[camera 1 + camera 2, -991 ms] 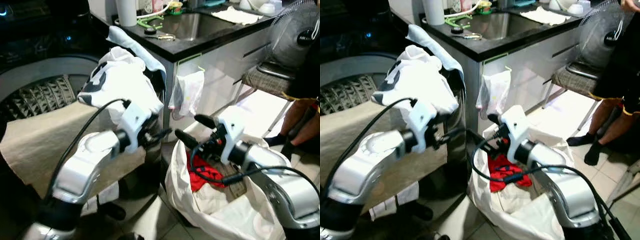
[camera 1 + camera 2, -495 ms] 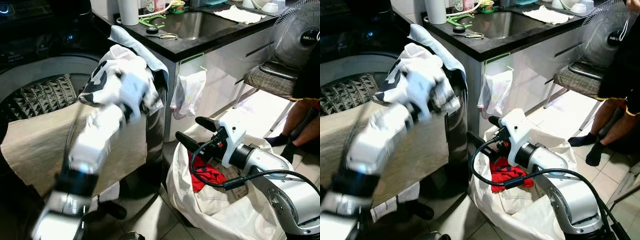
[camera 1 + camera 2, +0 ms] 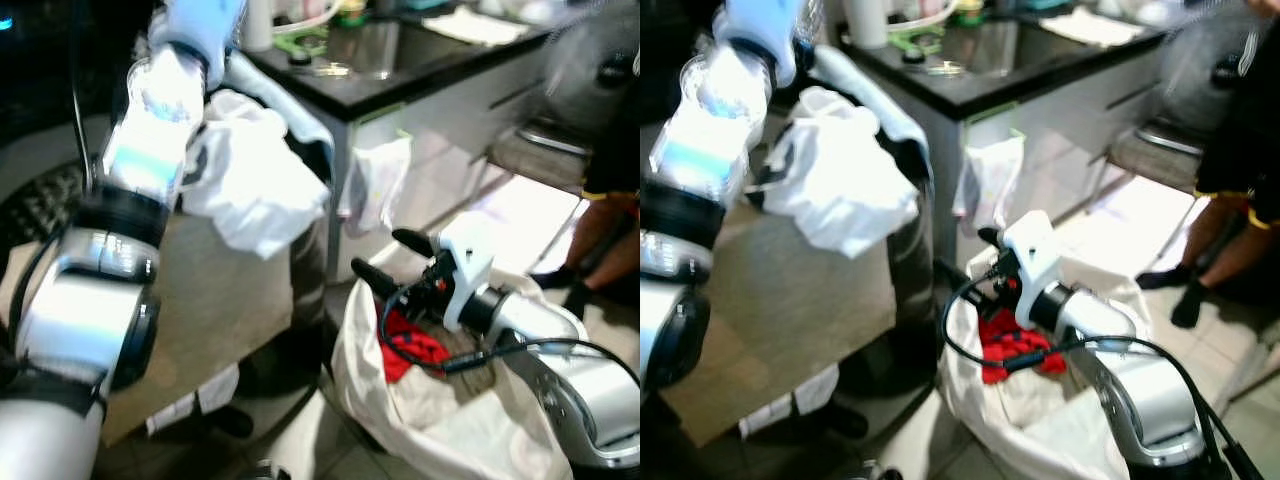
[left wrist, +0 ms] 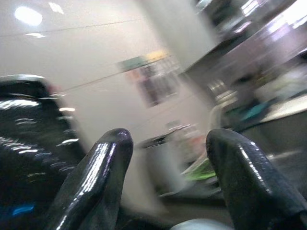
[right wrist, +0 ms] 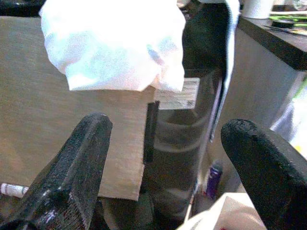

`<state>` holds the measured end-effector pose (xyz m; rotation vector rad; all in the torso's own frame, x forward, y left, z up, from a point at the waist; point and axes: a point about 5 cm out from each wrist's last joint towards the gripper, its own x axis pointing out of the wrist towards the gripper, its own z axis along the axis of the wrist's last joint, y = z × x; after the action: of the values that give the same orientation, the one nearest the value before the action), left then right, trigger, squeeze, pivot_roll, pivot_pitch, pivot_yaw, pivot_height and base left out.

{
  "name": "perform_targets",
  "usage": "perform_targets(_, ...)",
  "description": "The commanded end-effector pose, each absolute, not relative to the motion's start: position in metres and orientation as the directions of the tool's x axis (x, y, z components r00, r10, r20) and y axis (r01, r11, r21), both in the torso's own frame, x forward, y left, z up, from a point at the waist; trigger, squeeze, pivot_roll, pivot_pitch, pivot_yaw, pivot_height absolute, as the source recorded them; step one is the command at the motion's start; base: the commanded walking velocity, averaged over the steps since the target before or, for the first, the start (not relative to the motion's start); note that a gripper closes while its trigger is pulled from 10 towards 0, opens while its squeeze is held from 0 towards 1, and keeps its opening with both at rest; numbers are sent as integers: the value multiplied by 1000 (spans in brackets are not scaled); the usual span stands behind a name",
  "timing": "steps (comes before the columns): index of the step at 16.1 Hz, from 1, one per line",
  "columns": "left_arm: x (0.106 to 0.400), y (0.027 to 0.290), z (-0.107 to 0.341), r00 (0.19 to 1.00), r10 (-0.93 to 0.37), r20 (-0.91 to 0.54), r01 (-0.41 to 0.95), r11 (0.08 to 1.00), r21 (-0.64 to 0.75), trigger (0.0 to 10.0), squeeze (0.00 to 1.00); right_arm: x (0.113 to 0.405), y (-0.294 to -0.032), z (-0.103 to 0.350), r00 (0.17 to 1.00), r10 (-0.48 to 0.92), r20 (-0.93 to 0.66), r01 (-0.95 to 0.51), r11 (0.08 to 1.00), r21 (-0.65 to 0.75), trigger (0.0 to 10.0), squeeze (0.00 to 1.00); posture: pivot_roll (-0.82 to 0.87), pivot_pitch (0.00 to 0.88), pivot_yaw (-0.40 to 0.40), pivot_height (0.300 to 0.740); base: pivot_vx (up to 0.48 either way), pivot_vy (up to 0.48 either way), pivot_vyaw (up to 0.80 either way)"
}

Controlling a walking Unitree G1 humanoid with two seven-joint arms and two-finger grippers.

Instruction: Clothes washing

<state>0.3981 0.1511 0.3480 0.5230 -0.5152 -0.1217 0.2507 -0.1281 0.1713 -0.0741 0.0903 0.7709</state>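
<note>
The left arm is raised high beside the washing machine, and its left claw shows in the wrist view with both black fingers spread and nothing between them, pointing toward a blurred wall and shelf. A bunched white garment lies draped on the corner of the washer, over a beige cloth that hangs down the machine's front; a pale blue cloth sits just behind it at the edge of the dark table with its sink. The right claw hovers with its fingers spread and empty, just above a white laundry bag on the tiled floor, in which a red garment lies. A person's legs show at the far right near a chair.
</note>
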Motion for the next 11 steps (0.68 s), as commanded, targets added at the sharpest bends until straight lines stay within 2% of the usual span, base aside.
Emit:
perform_targets(1, 399, 148, 346, 862, -302, 408, 71, 868, 491, 10000, 0, 251, -129, 178, 721, 687, -91, -692, 720, -52, 10000, 0, -78, 0, 75, 740, 0, 0, 0)
perform_targets(2, 391, 138, 347, 793, -484, 371, 292, 835, 467, 10000, 0, 250, -129, 178, 723, 685, -90, -690, 722, -49, 10000, 0, -80, 0, 78, 740, 0, 0, 0)
perform_targets(3, 381, 131, 338, 715, -630, 302, 476, 756, 449, 10000, 0, 249, -129, 178, 724, 684, -90, -689, 724, -46, 10000, 0, -81, 0, 78, 740, 0, 0, 0)
perform_targets(4, 360, 120, 314, 527, -836, 151, 719, 533, 446, 10000, 0, 246, -130, 176, 725, 682, -95, -687, 725, -40, 10000, 0, -81, 0, 76, 740, 0, 0, 0)
perform_targets(5, 355, 118, 303, 472, -878, 81, 774, 457, 439, 10000, 0, 246, -130, 176, 725, 682, -97, -687, 725, -39, 10000, 0, -81, 0, 76, 740, 0, 0, 0)
perform_targets(6, 355, 118, 303, 472, -878, 81, 774, 457, 439, 10000, 0, 246, -130, 176, 725, 682, -97, -687, 725, -39, 10000, 0, -81, 0, 76, 740, 0, 0, 0)
perform_targets(7, 351, 122, 280, 459, -887, -53, 799, 386, 461, 10000, 0, 245, -130, 175, 720, 686, -100, -692, 721, -36, 10000, 0, -79, 0, 67, 740, 0, 0, 0)
perform_targets(8, 356, 131, 265, 540, -830, -141, 744, 393, 540, 10000, 0, 246, -129, 176, 710, 696, -104, -702, 711, -39, 10000, 0, -76, 0, 63, 740, 0, 0, 0)
perform_targets(9, 360, 135, 260, 582, -796, -167, 708, 396, 585, 10000, 0, 246, -128, 176, 705, 701, -107, -708, 705, -41, 10000, 0, -76, 0, 63, 740, 0, 0, 0)
perform_targets(10, 360, 135, 260, 582, -796, -167, 708, 396, 585, 10000, 0, 246, -128, 176, 705, 701, -107, -708, 705, -41, 10000, 0, -76, 0, 63, 740, 0, 0, 0)
perform_targets(11, 361, 141, 251, 620, -749, -234, 677, 358, 643, 10000, 0, 245, -127, 176, 695, 710, -115, -718, 695, -48, 10000, 0, -73, 0, 59, 740, 0, 0, 0)
